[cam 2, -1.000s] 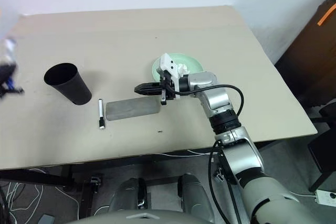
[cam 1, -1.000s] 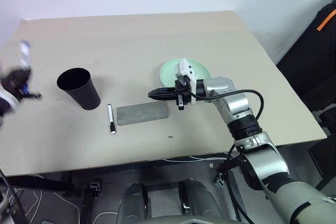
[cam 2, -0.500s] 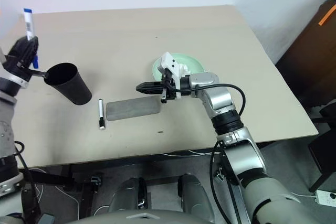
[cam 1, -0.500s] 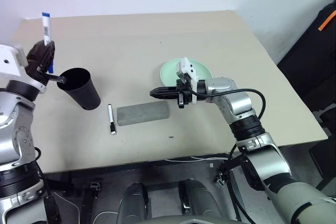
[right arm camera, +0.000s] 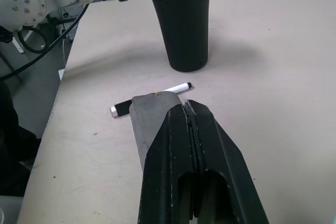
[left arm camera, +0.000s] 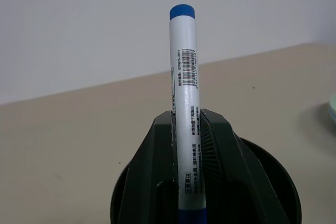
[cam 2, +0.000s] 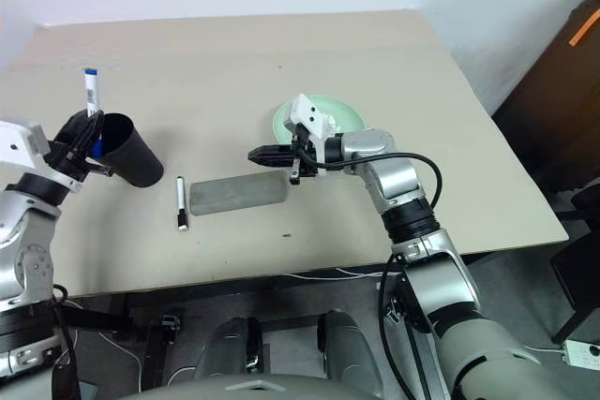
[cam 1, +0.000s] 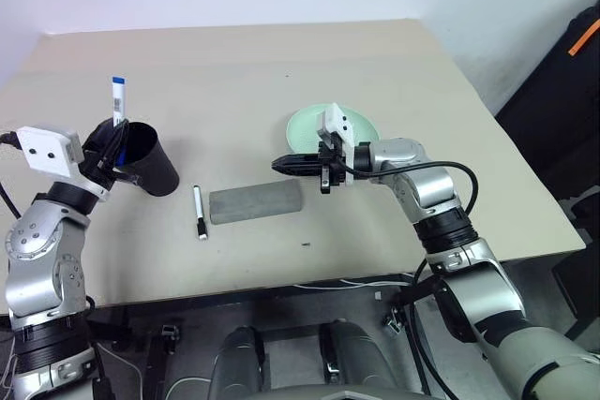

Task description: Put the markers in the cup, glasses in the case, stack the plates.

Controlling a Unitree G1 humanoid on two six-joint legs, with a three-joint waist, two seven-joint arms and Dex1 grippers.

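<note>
The left tool point(cam 1: 105, 149), pinching the blue-capped marker point(cam 1: 117, 103) upright, has swung down to the cup point(cam 1: 148, 160) rim, so the drop looks imminent, while the right tool point(cam 1: 286, 166) hangs pressed together over the case point(cam 1: 255, 202), the black-capped marker point(cam 1: 198, 212) lying on the table point(cam 1: 375, 53).

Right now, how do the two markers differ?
The blue-capped marker stands upright, clamped in the left hand at the cup rim; the black-capped marker lies flat on the table between cup and case, untouched. Both have white barrels.
</note>
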